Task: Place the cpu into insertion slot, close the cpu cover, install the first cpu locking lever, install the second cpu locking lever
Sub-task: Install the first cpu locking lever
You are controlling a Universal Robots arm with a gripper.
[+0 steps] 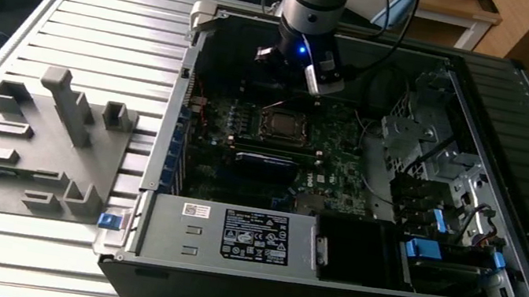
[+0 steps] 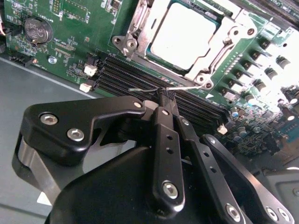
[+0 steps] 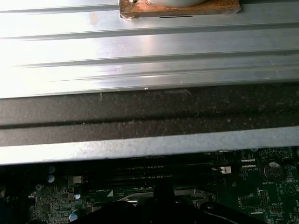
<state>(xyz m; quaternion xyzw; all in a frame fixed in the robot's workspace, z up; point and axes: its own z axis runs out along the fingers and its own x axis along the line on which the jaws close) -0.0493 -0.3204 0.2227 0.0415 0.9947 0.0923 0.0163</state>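
Second wrist view: your pincer [image 2: 166, 95] is closed, tips at the wire locking lever [image 2: 140, 88]; cpu [image 2: 184, 35] sits under cpu cover [image 2: 142, 21].

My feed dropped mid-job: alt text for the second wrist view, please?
The end effector, shut, has its tip at a thin wire locking lever over the memory slots. Beyond, the cpu sits framed by the cpu cover.

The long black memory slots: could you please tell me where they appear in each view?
Exterior view: long black memory slots, just below the silvery-grey square cpu.
Second wrist view: slots between cpu and black gripper.
First wrist view: slots beside the grey case wall.
Shared landmark: their white end clips.
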